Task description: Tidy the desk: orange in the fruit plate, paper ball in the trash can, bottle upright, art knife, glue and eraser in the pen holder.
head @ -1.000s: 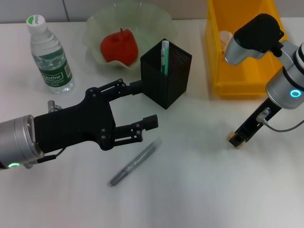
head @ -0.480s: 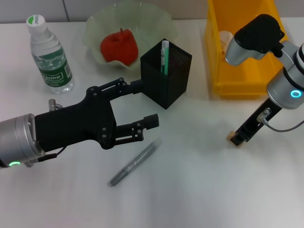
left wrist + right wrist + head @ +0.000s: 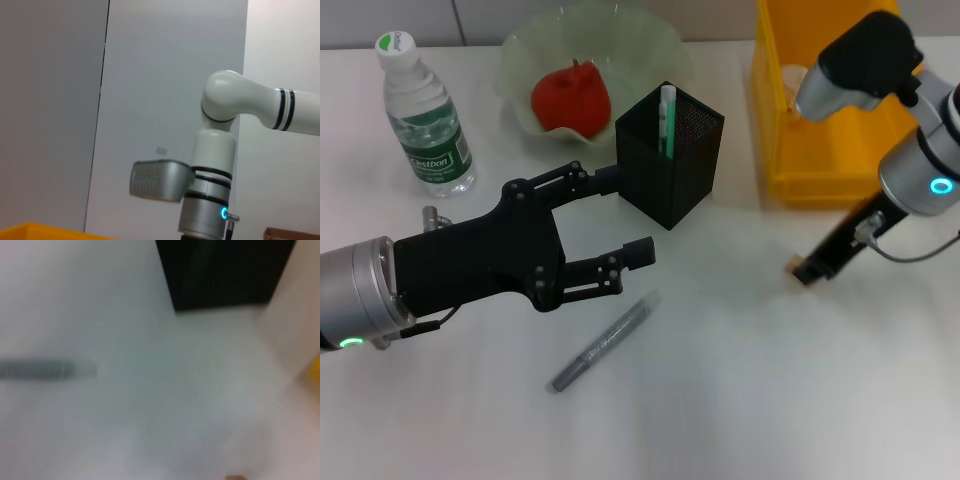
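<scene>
Most of the table (image 3: 740, 400) looks sorted already imo. Water bottle (image 3: 424, 115) is upright far left, the red fruit (image 3: 570, 97) sits in the green plate (image 3: 640, 45) (task says orange, looks more like a red apple tbh), and the black mesh pen holder (image 3: 670, 155) has one white/green stick thing (image 3: 667, 118) poking out of it, prob the glue but can't say for sure. Yellow bin (image 3: 790, 150) far right has smth pale inside, likely the paper ball, partly hidden by the arm.

What's left: the grey art knife (image 3: 605, 343) lying diagonal on the table, near side, front-left of the pen holder.

Left gripper (image 3: 615, 225) hangs over the middle of the table w/ fingers spread wide, nothing between them. Knife sits just nearward of the lower finger, not between the fingers, no contact afaict. My guess is it's just holding still there for now.

Right gripper (image 3: 807, 268) is over to the right, near side of the bin, angled down, w/ a small tan block at its tip, prob the eraser (image 3: 801, 270). Looks pinched in narrow fingers and held just off the table, though I can't tell for sure it's clear of the surface. Pen holder's well apart to its left.
</scene>
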